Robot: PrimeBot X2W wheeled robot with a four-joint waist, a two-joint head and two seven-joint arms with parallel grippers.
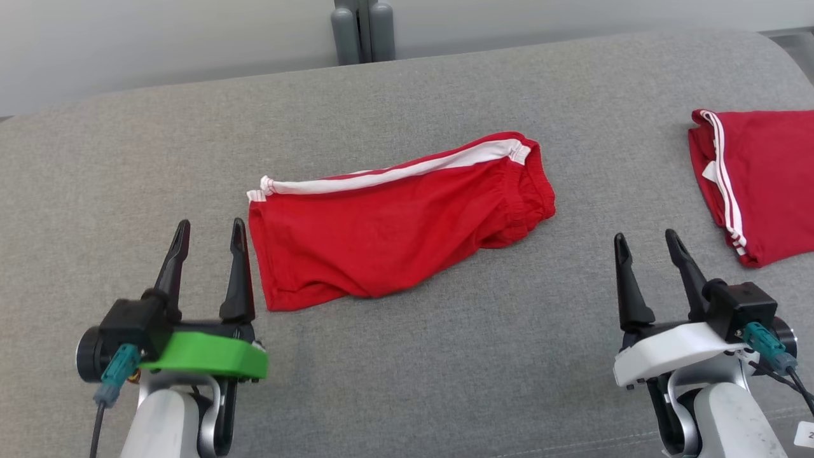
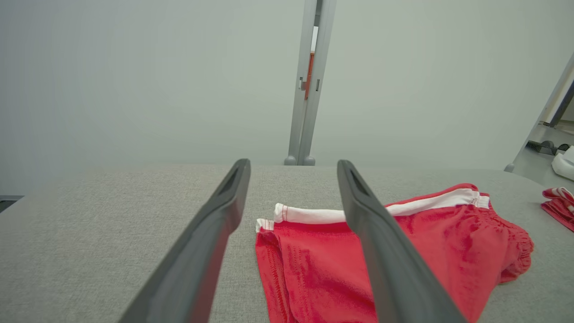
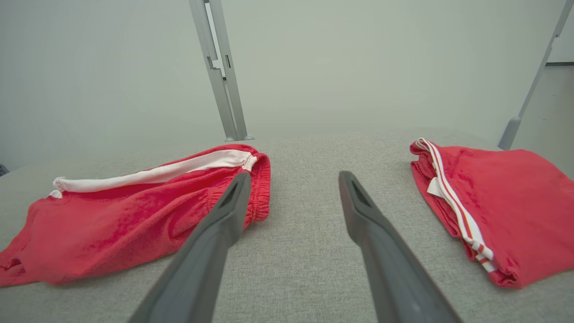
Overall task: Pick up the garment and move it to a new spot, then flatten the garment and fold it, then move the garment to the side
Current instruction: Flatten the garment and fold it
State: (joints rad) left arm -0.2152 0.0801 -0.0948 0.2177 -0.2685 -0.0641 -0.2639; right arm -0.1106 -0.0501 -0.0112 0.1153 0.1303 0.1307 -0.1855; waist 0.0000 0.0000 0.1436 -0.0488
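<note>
Beside red garment (image 1: 394, 222), left pincer (image 1: 210, 224) spread wide, empty (right pincer (image 1: 646, 236) likewise)

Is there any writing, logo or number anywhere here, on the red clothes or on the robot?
Nothing reads in full.
White tag at the lower right edge of the head view: one dark character, cut off by the frame, unreadable.
Red shorts: a white stripe, no print seen.
The folded garment: white stripes and a small blank-looking tab, no print seen.
</note>
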